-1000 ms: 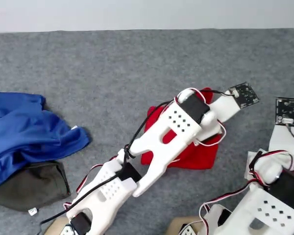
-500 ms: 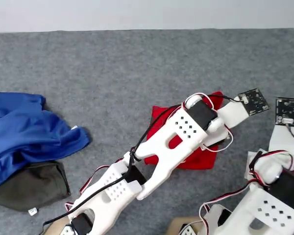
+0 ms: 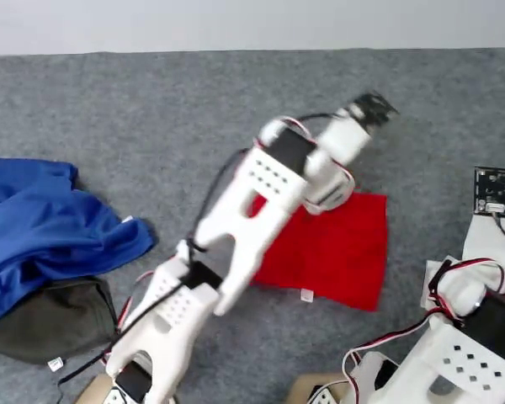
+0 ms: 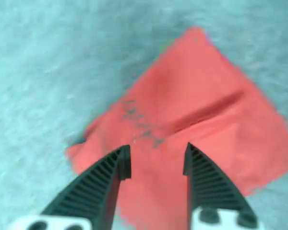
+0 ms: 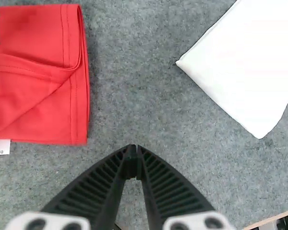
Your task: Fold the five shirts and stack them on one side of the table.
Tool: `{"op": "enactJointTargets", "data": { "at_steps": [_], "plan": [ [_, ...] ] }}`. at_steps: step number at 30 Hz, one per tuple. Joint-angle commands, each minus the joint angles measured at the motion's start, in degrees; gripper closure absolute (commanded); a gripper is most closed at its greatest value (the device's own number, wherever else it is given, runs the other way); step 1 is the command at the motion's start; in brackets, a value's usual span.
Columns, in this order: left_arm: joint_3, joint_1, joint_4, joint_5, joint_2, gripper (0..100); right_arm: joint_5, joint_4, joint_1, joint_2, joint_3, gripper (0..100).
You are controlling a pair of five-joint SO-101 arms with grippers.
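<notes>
Overhead look at a table covered in grey felt-like fabric.

Right of centre, a folded red shirt, lying flat in a neat rectangle, with a small white label at its near edge. Stretched diagonally over it from the near edge, the white left arm, covering part of the shirt's left side.

Seen from the left wrist: left gripper pointing down at the red shirt, jaws parted, nothing held between them. No contact with the cloth.

Seen from the right wrist: right gripper over bare grey fabric, jaws pressed together and empty. To one side, the red shirt's folded edge; to the other, a folded white shirt; touching neither.

In the near right corner of the overhead view, the right arm, drawn back close to its base.

At the far left of the table, a crumpled blue shirt, unfolded and bunched. Partly beneath it and nearer the front edge, a dark olive shirt, also unfolded, with a small white tag beside it. Both well apart from the red shirt.
</notes>
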Motion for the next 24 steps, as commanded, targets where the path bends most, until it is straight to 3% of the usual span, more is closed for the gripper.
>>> {"op": "enactJointTargets", "data": {
  "at_steps": [1,9,13,24],
  "plan": [
    [-1.9,-6.0,1.1,0.7,-7.9,82,0.1,0.2,0.3,-0.3,-1.6,98.0],
    [8.8,-23.2,1.1,0.4,-19.6,100,-12.5,-3.3,-15.9,9.7,-0.7,98.0],
    [19.0,-30.1,1.1,0.4,-28.4,99,-20.3,-6.8,-23.6,21.0,-1.1,98.0],
    [42.2,-44.2,1.1,-2.8,-48.2,99,-29.8,-20.2,-43.0,40.7,-8.4,98.0]
  ]
}}
